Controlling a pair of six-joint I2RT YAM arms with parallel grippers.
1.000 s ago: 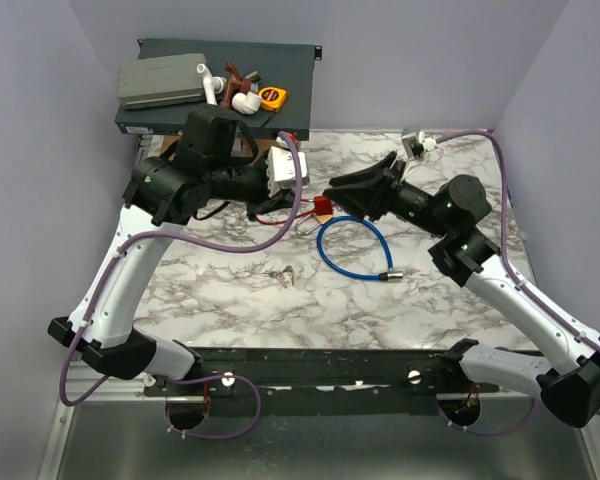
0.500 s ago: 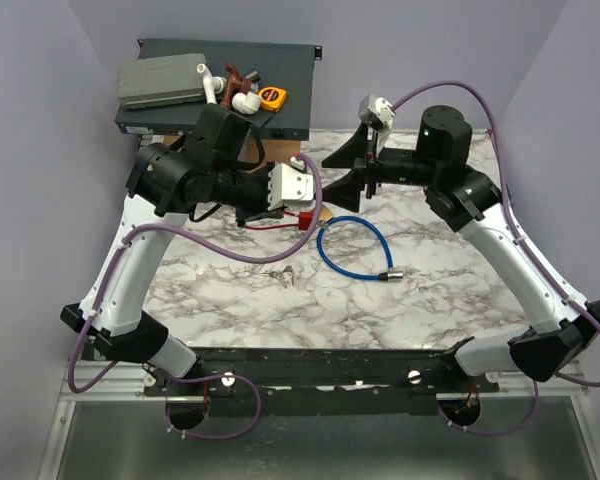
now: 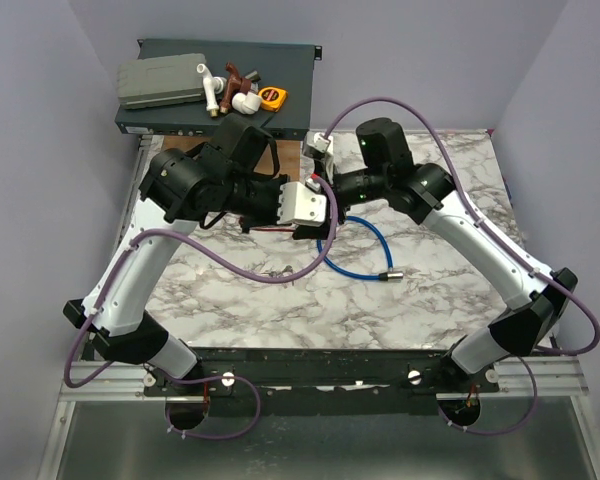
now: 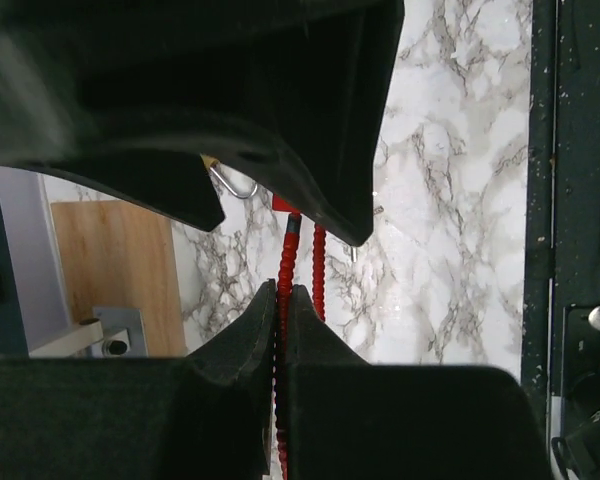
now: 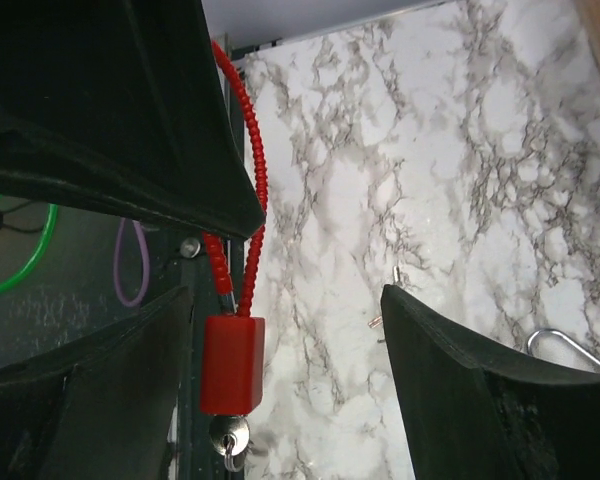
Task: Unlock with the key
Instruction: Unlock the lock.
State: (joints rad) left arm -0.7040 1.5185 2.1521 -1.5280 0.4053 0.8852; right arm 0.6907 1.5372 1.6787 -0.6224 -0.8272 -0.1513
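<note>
My left gripper (image 4: 283, 288) is shut on the ribbed red cord (image 4: 283, 262), which runs up between its pads. In the right wrist view the cord (image 5: 258, 170) hangs as a loop down to the key's red head (image 5: 231, 363), with a small silver piece (image 5: 230, 437) under it. My right gripper (image 5: 285, 300) stands open around that red head, which hangs close to the left finger (image 5: 130, 380) and clear of the right one. From above, the left gripper (image 3: 323, 212) and right gripper (image 3: 325, 190) meet over the table's middle, the cord (image 3: 270, 229) trailing left.
A blue cable lock (image 3: 355, 250) lies looped on the marble table (image 3: 430, 300) just below the grippers. A silver shackle (image 5: 570, 345) shows at the right wrist view's edge. A dark shelf (image 3: 290, 60) at the back carries several odds and ends. Purple cables drape from both arms.
My right arm swung left from the table's right side to the left gripper and its jaws opened wide. My left gripper dipped slightly, still holding the red cord and head up off the table.
</note>
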